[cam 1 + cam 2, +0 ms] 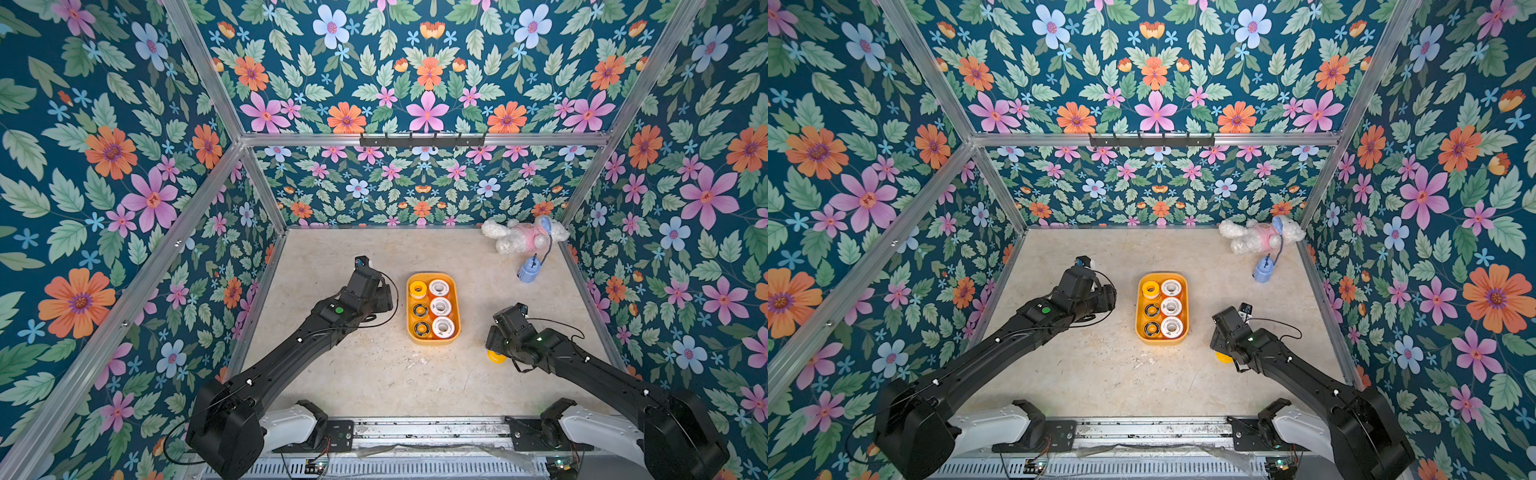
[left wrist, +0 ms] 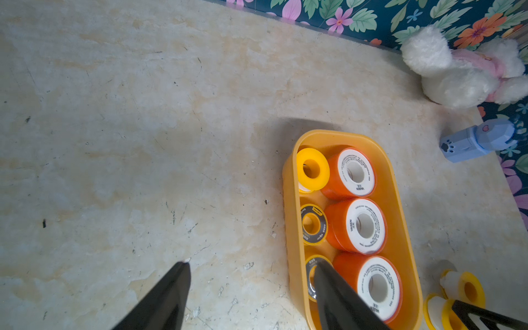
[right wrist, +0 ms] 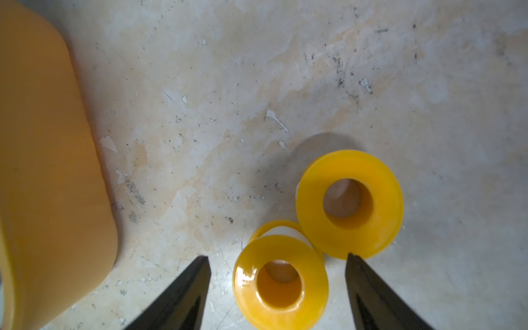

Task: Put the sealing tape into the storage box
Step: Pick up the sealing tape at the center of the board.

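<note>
The yellow storage box point(image 1: 432, 275) point(image 1: 1163, 275) sits mid-table holding several sealing tape spools: three white-faced orange ones point(image 2: 355, 173), two black-faced point(image 2: 311, 224) and one plain yellow point(image 2: 311, 170). Two more plain yellow spools lie on the table to the box's front right. My right gripper point(image 3: 277, 257) hangs open over them, its fingers on either side of the nearer spool point(image 3: 281, 283) without touching it. The other spool point(image 3: 350, 203) lies just beyond. In both top views the right wrist hides all but one yellow edge point(image 1: 496, 356). My left gripper point(image 2: 252, 263) is open and empty, left of the box.
A white plush toy point(image 1: 523, 235) lies in the back right corner, with a small blue object on a cord point(image 1: 529, 271) in front of it. Floral walls close in the table on three sides. A black hook rail point(image 1: 422, 140) runs along the back frame.
</note>
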{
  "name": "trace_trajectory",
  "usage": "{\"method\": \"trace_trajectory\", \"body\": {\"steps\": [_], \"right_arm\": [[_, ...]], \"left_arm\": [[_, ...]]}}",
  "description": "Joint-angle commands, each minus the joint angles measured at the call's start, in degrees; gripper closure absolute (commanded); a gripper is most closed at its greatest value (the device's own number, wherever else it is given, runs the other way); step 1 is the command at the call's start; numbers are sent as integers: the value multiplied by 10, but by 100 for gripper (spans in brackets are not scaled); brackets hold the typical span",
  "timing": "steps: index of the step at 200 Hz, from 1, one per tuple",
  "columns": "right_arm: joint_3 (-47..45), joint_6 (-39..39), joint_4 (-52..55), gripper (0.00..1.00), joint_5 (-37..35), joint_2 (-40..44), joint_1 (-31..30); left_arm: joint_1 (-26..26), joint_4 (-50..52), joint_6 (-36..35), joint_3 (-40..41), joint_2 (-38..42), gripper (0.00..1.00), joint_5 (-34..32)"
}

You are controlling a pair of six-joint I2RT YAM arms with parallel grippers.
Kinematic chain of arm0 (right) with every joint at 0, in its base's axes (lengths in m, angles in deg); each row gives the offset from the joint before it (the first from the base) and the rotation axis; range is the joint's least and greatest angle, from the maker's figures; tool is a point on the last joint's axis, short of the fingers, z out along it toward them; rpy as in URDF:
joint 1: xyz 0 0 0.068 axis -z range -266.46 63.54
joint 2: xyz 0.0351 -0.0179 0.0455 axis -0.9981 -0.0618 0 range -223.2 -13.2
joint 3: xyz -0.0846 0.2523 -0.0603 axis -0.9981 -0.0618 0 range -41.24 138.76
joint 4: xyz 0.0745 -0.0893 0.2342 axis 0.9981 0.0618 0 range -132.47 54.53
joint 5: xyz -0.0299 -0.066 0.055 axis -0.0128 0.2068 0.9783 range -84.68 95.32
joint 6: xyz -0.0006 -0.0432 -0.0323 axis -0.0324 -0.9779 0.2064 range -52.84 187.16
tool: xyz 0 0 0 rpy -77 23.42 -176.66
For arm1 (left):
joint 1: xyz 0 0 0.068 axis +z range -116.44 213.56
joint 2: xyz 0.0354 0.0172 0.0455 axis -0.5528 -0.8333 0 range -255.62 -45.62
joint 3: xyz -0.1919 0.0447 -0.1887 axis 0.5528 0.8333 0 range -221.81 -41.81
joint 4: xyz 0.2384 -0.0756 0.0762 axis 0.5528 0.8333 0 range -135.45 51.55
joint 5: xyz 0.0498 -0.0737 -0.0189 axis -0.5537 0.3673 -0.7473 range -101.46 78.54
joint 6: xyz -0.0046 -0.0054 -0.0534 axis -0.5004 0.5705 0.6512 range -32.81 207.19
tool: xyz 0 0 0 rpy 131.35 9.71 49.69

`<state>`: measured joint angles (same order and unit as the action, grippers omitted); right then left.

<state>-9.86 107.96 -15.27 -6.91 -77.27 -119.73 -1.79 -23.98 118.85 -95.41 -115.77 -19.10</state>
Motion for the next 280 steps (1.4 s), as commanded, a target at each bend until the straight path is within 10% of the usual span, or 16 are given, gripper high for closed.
{"method": "trace_trajectory", "body": {"steps": [1, 280], "right_arm": [[-4, 4, -2, 21, 2, -5, 0], [55, -27, -45, 40, 80, -27, -35]], "left_arm": [[0, -9, 6, 2, 3, 26, -10], [0, -6, 8, 6, 8, 25, -25]]}}
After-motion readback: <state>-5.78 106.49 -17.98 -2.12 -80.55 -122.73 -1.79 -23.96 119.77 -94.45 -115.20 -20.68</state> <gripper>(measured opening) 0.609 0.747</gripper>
